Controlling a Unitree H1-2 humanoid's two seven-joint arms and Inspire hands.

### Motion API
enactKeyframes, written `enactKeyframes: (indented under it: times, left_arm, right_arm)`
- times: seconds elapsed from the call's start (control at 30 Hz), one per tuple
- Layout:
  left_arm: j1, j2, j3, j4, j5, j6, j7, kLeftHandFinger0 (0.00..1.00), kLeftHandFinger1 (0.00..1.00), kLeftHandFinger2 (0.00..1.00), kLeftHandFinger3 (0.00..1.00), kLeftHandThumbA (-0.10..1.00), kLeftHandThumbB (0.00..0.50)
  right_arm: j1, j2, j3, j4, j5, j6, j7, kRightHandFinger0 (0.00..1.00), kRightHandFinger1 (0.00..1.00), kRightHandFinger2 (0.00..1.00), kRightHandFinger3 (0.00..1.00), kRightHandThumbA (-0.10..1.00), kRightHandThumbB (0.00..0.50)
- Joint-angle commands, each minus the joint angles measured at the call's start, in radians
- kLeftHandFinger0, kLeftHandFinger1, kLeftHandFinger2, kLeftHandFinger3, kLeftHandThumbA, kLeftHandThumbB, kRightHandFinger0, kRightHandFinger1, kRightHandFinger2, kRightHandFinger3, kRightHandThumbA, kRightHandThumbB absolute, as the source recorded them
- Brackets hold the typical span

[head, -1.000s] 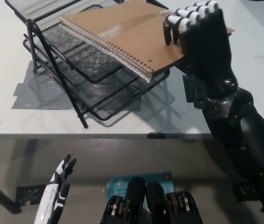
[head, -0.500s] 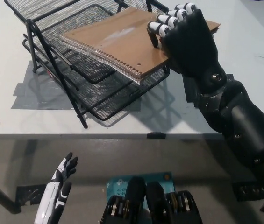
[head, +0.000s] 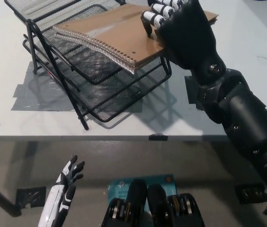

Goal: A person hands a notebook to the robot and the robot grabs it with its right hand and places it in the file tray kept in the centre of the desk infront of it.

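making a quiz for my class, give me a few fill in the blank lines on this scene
1. The brown spiral-bound notebook is held by the robot's ____ hand.
2. The black wire-mesh file tray stands on a ____ desk.
3. The white left hand hangs ____ the desk's edge, holding nothing.

Missing words: right; white; below

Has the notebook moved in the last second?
Yes. The notebook, held by the right hand, has slid left and farther over the file tray, whose frame stays put on the desk.
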Motion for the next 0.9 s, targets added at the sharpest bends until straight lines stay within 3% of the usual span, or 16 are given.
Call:
enactKeyframes:
  times: [0.0,0.27,0.37,0.5,0.57,0.63,0.87]
  left_arm:
    - [-0.004,0.013,-0.002,-0.015,-0.015,-0.037,-0.021,0.87,0.92,0.9,1.0,1.0,0.288]
    - [-0.004,0.008,-0.003,-0.024,0.01,-0.025,-0.01,0.87,0.9,0.87,1.0,1.0,0.292]
    - [-0.006,0.009,-0.002,-0.027,0.018,-0.019,-0.009,0.87,0.9,0.86,1.0,1.0,0.298]
    - [-0.007,0.008,-0.004,-0.035,0.015,0.004,-0.016,0.89,0.9,0.85,0.98,1.0,0.33]
    - [-0.007,0.009,-0.005,-0.038,0.01,0.013,-0.02,0.98,0.95,0.85,0.96,1.0,0.341]
    - [-0.01,0.01,-0.006,-0.039,0.007,0.014,-0.023,1.0,0.96,0.84,0.93,1.0,0.333]
    - [-0.016,0.011,-0.013,-0.033,0.019,-0.003,-0.019,1.0,1.0,0.81,0.86,1.0,0.292]
  right_arm:
    - [-0.107,0.013,-0.002,0.037,0.012,0.001,-0.114,0.0,0.0,0.08,0.21,0.75,0.0]
    - [-0.152,0.022,0.037,0.177,0.0,-0.002,-0.171,0.0,0.0,0.12,0.21,0.76,0.0]
    - [-0.168,0.024,0.057,0.227,0.008,-0.014,-0.183,0.0,0.0,0.13,0.21,0.84,0.0]
    - [-0.193,0.022,0.088,0.288,0.001,-0.022,-0.215,0.0,0.0,0.16,0.25,0.82,0.0]
    - [-0.212,0.022,0.108,0.316,-0.005,-0.025,-0.233,0.0,0.0,0.14,0.25,0.74,0.0]
    - [-0.234,0.024,0.123,0.332,-0.003,-0.018,-0.235,0.0,0.0,0.1,0.2,0.76,0.0]
    - [-0.298,0.036,0.159,0.378,-0.017,0.012,-0.298,0.0,0.0,0.13,0.24,0.82,0.0]
